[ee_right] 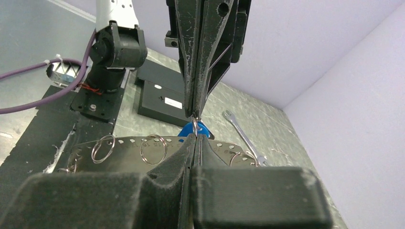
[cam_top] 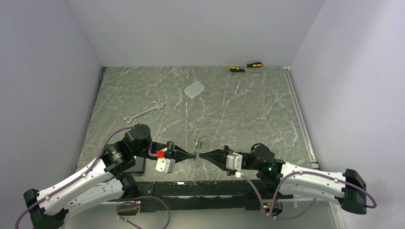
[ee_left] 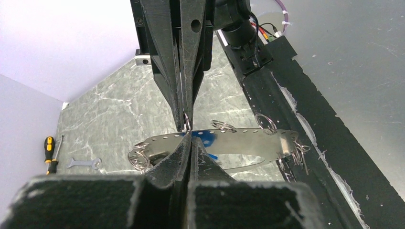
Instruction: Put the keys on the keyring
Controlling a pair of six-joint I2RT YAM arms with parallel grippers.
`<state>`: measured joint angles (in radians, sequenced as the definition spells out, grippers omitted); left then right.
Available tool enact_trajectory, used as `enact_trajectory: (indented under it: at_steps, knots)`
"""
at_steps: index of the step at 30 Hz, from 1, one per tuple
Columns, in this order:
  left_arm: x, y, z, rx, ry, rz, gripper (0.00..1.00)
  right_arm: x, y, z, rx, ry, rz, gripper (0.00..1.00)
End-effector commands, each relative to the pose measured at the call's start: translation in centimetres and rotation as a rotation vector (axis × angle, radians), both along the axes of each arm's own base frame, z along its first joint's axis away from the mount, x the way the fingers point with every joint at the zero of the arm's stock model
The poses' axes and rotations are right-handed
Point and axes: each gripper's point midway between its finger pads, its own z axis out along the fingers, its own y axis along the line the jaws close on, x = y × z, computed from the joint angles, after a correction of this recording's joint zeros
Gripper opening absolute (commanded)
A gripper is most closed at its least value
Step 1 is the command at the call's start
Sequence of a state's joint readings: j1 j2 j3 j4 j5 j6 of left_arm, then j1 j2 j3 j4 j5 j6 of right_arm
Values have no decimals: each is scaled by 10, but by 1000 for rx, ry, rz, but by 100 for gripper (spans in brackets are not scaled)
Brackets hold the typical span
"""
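Your left gripper [cam_top: 190,156] and right gripper [cam_top: 204,156] meet tip to tip over the near part of the table [cam_top: 267,119], so neither is nearer to the work than the other. Both pairs of fingers are pressed tight with no gap. In the wrist views a small wire ring [ee_right: 196,124] sits right where the two tips meet, and it looks pinched from both ends. The blue key [ee_left: 206,139] hangs just under that ring, touching or nearly touching the keyring [ee_left: 248,140]. The keyring lies directly below your fingertips, a flat silvery loop carrying several more small rings. Its long axis runs across the line of the two grippers, near to far on the table. The green key [cam_top: 201,143] shows just beyond the tips in the top view, and you cannot make out a black one. Judging from this, the next move turns on working the blue key onto the ring.
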<state>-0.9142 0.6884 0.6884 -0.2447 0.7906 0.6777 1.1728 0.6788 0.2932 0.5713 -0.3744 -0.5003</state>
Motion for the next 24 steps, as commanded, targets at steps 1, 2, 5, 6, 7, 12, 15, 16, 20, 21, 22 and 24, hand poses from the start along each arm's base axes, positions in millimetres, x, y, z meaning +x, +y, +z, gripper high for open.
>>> enact_trajectory:
  at_steps: [1, 2, 5, 6, 7, 12, 15, 16, 20, 21, 22, 24]
  knots:
    - [-1, 4, -7, 24, 17, 12, 7, -2, -10, 53, 187, -67, -8, 0]
    - [-1, 4, -6, 25, 20, 14, 10, -1, -10, 53, 187, -66, -10, 0]
    - [1, 4, -5, 28, 25, 25, 16, -1, -10, 52, 187, -65, -12, 0]
    - [1, 4, -6, 30, 28, 28, 18, -1, -10, 52, 187, -65, -11, 0]
    - [1, 4, -6, 29, 32, 31, 20, -1, -10, 52, 185, -65, -13, 0]
    - [5, 3, -4, 17, 48, 56, 24, 0, -9, 49, 171, -65, -19, 0]
    - [8, 3, -1, 4, 74, 87, 27, 2, -9, 46, 160, -63, -24, 0]
    - [11, 3, 0, -5, 87, 107, 27, 2, -8, 45, 155, -63, -27, 0]
    - [27, 4, 7, -45, 162, 236, 31, 3, -8, 42, 143, -54, -27, 0]
    - [28, 4, 9, -52, 191, 256, 31, 2, -8, 41, 141, -53, -25, 0]
    - [29, 5, 11, -60, 209, 267, 31, 2, -8, 41, 141, -53, -24, 0]
    - [30, 4, 15, -84, 254, 286, 30, 2, -8, 42, 142, -53, -25, 0]
